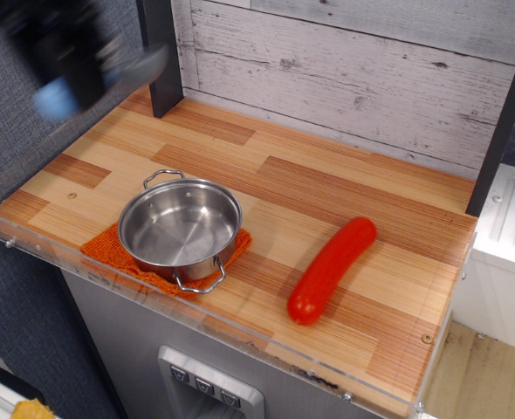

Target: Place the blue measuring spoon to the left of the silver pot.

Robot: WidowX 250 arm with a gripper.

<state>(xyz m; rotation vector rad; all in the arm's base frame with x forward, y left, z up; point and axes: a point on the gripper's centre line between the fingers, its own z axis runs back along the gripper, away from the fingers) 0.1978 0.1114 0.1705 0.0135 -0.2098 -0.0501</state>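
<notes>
The silver pot [181,228] sits on an orange cloth [111,251] at the front left of the wooden table. My gripper [65,74] is a dark, motion-blurred shape high at the far left, above and behind the pot. A blurred light-blue blob, the blue measuring spoon [55,99], hangs at its lower end, well above the table. The jaws appear shut on it, though blur hides the fingers.
A long red sausage [330,267] lies at the front right. A dark post [163,61] stands at the back left. A clear acrylic rim [30,249] runs along the table's left and front edges. A white plank wall is behind.
</notes>
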